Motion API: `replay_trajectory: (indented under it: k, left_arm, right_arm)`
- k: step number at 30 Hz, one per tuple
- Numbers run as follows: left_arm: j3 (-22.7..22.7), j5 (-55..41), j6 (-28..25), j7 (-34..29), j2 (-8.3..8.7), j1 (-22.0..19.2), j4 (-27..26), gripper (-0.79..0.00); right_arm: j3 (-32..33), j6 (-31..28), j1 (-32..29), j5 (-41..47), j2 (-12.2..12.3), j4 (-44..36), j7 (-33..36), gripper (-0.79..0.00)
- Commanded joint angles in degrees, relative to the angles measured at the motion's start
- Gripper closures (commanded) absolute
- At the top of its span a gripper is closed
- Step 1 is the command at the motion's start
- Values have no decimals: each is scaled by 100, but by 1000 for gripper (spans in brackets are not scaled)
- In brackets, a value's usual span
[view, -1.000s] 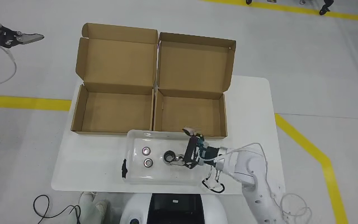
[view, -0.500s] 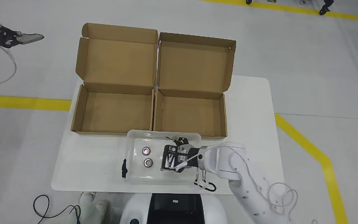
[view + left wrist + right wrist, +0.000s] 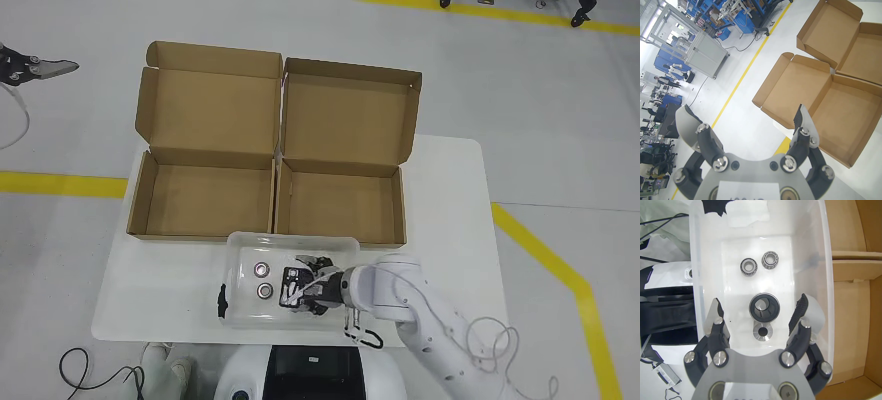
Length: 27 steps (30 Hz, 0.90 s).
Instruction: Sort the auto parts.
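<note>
On the white worktop stand a left box and a right box, open and touching. A clear tub sits just beside them.

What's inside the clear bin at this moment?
Two small bearings, a larger black sleeve and a silver cone next to it, with the open right gripper straddling the sleeve. The floor of the bin beneath the gripper's body is hidden.

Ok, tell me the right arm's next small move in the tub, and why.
Probably lower slightly and close on the big black ring: the right gripper is open inside the clear tub, the ring lined up between its fingers, not yet gripped.
</note>
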Motion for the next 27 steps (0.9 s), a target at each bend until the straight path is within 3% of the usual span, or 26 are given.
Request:
replay_trajectory:
  k: [1, 5, 9, 17, 27]
  left_arm:
    - [0, 0, 0, 0, 0, 0, 0, -785]
    - [0, 0, 0, 0, 0, 0, 0, -785]
    - [0, 0, 0, 0, 0, 0, 0, -785]
    - [0, 0, 0, 0, 0, 0, 0, -785]
    - [0, 0, 0, 0, 0, 0, 0, -785]
  right_arm:
    - [-40, 79, 18, -20, 8, 24, 90, -659]
    - [-66, 214, 29, -120, 30, -4, -70, -628]
    - [-56, 255, 6, -257, 66, -32, -262, -533]
    - [-269, 334, 171, -235, 70, 192, -73, -628]
    - [-558, 509, 464, -230, 30, 568, -23, -560]
